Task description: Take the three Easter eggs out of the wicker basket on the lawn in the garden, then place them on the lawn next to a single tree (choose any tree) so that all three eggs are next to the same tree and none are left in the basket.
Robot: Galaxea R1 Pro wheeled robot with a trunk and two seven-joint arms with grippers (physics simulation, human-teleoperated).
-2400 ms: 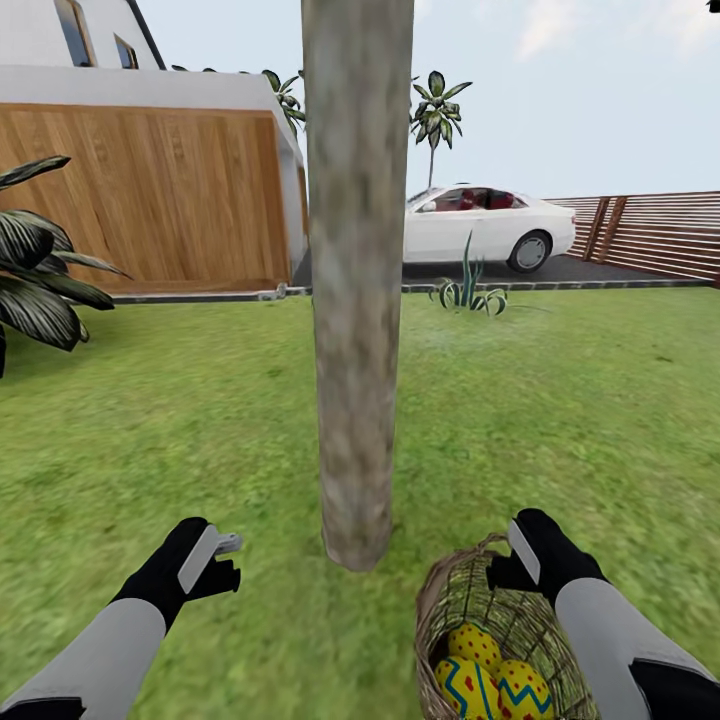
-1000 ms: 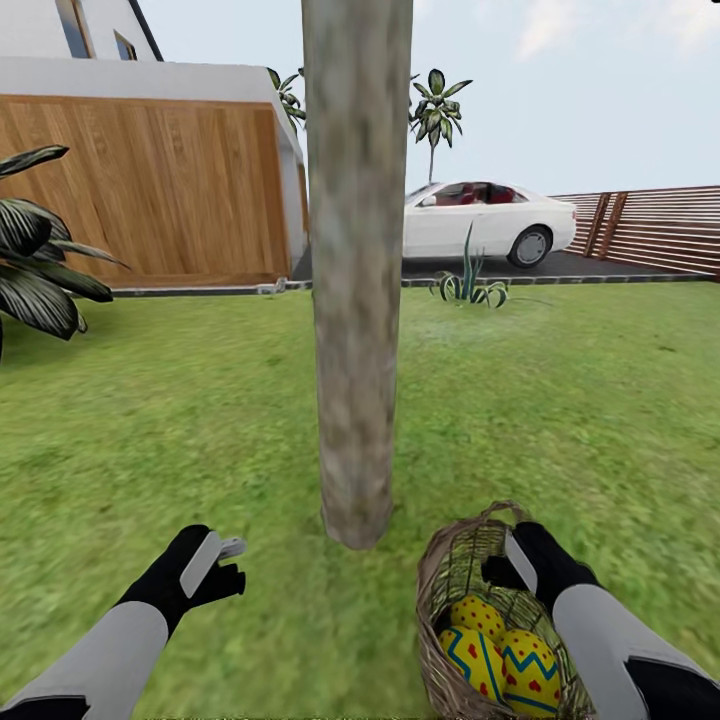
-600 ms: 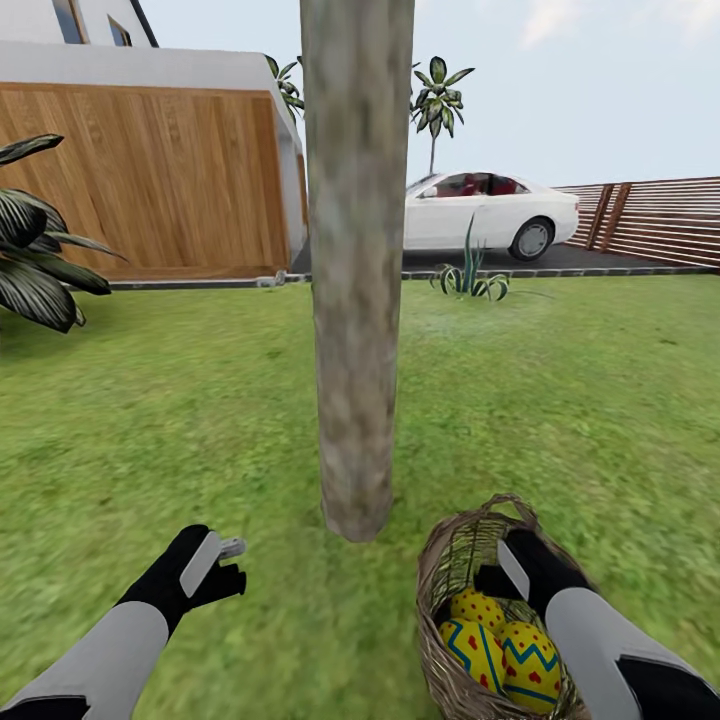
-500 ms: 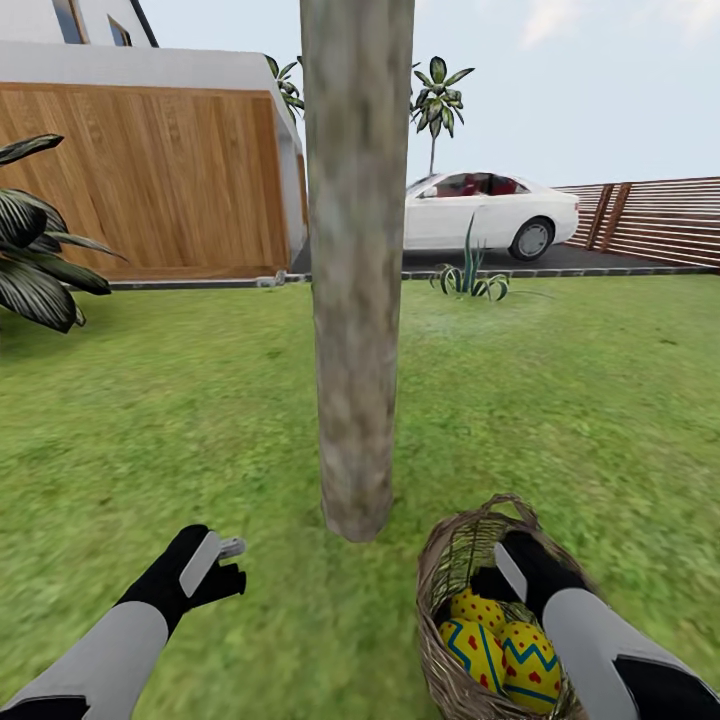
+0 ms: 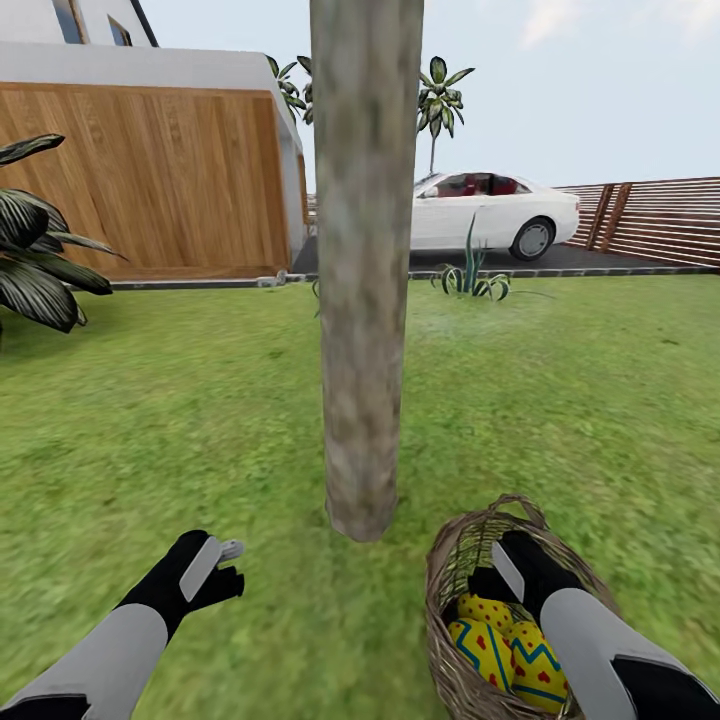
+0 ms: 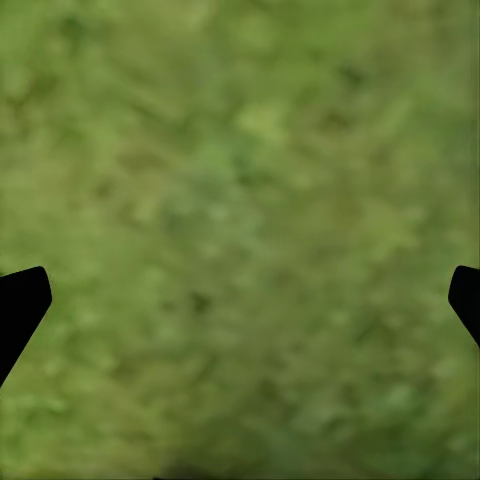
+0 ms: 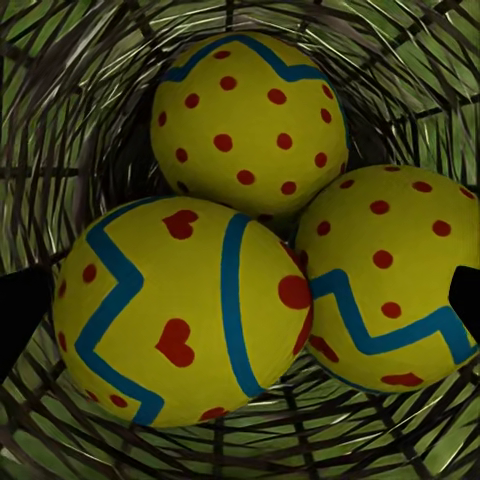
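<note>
Left gripper [image 5: 222, 565] hangs low over bare lawn [image 5: 180, 420], well off to the left of the trunk. Its wrist camera shows the two dark fingertips [image 6: 20, 305] at opposite edges with nothing but grass between them: spread wide, empty.

Centre: the tree [image 5: 365, 270], a thick mottled grey-brown trunk, stands straight out of the grass. Its foot is near the basket's left rim, with a narrow strip of grass between.

Right of the trunk: the wicker basket [image 5: 452, 560] sits on the lawn, thin arched handle up. All three Easter eggs lie in it, touching in a tight cluster. Seen from the right wrist: the zigzag egg with hearts [image 7: 185, 315], the spotted egg [image 7: 250, 125] tucked behind it, and the zigzag egg with spots [image 7: 395, 275] beside both.

Right gripper [image 5: 500, 575] is inside the basket mouth, under the handle, pointed down at the eggs. Its fingertips [image 7: 22, 305] sit at the frame edges either side of the cluster, jaws wide apart, gripping nothing.

Key relation: the eggs lie directly below the right claw, along its pointing axis. The right arm is by far the nearer; the left is well apart, across the trunk. Judgement: the heart egg sits closest and looks the likely first pick, though its neighbours crowd it, so a closing finger may nudge them.
</note>
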